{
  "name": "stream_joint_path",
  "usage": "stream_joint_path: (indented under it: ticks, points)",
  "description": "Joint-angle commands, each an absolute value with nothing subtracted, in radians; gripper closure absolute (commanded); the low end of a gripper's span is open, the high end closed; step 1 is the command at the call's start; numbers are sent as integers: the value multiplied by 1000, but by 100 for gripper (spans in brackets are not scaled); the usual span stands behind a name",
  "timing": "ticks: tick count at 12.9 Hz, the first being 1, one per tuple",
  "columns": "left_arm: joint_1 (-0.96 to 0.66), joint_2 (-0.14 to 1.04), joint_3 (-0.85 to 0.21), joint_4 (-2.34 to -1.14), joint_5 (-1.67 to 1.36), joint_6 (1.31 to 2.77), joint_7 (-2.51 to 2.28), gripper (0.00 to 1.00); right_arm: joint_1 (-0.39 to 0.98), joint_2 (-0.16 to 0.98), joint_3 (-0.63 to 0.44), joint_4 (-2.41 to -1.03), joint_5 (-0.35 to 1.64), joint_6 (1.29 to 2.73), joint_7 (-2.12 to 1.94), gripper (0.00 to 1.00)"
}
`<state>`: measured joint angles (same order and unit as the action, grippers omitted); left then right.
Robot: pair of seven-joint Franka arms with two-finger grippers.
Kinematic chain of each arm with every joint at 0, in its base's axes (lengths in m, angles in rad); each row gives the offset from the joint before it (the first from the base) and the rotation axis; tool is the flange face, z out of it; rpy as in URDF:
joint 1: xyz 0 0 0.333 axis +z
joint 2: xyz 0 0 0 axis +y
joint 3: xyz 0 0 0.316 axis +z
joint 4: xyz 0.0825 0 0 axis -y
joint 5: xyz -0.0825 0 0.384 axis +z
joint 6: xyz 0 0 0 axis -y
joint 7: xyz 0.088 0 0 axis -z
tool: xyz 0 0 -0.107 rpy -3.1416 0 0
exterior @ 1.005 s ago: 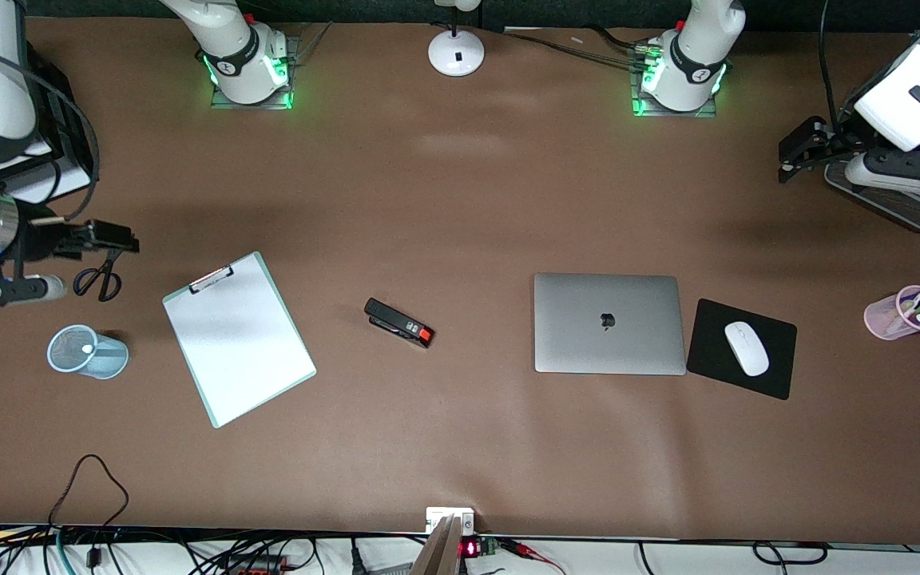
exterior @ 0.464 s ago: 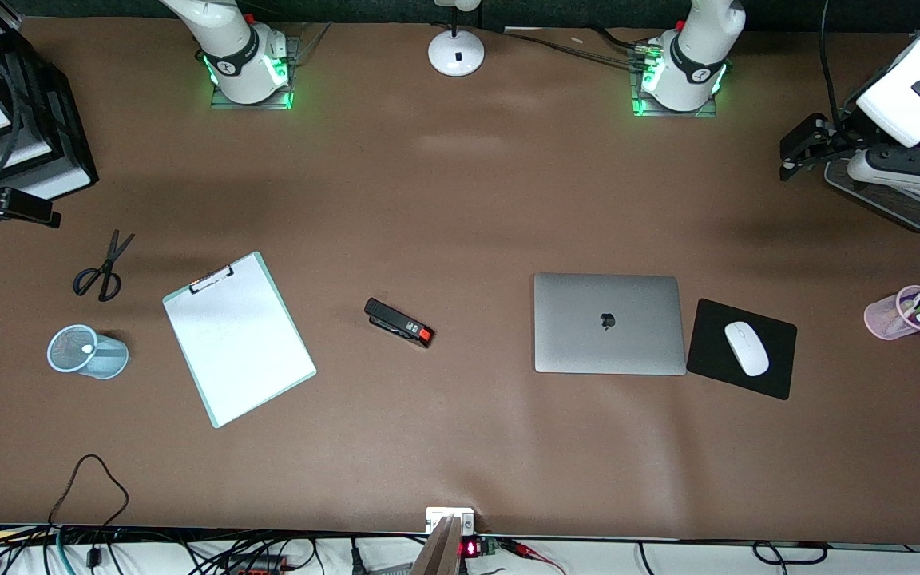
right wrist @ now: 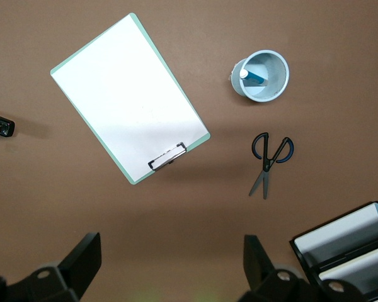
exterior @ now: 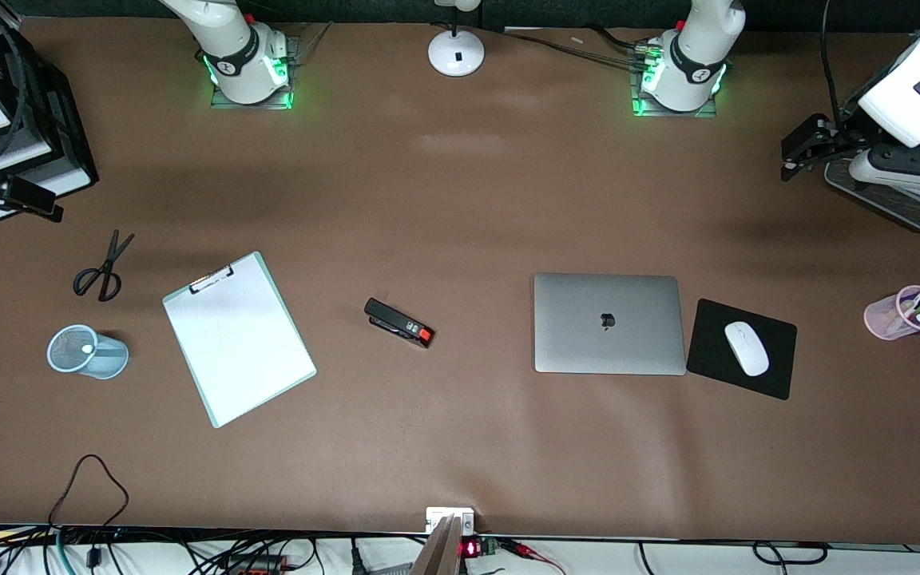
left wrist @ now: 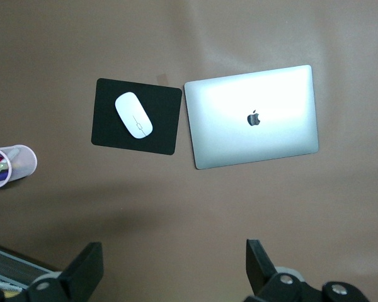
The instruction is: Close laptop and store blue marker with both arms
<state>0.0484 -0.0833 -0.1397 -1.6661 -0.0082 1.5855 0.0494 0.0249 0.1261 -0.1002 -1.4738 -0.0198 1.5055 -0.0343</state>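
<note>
One laptop (exterior: 608, 323) lay closed on the counter (exterior: 460, 200), bare surface on every side but the mousepad's (exterior: 741, 348). One marker (right wrist: 253, 77) stood in the blue cup (exterior: 86, 351), near one scissors (exterior: 101, 268) and one clipboard (exterior: 238, 338). The right claw (right wrist: 167, 264) hung spread above them; the left claw (left wrist: 174, 267), spread too, hung well clear of the laptop.
</note>
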Motion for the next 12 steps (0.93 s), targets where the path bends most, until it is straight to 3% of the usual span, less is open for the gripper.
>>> stream_joint_path:
  ticks: [1,12]
  points:
    - [55,-103,-137,-1678,-28,1582,61,0,28,61,-101,-1543,-20,1534,-18,0]
    - [55,-101,-135,-1678,-28,1582,72,0,29,54,-95,-1529,-23,1520,-51,0]
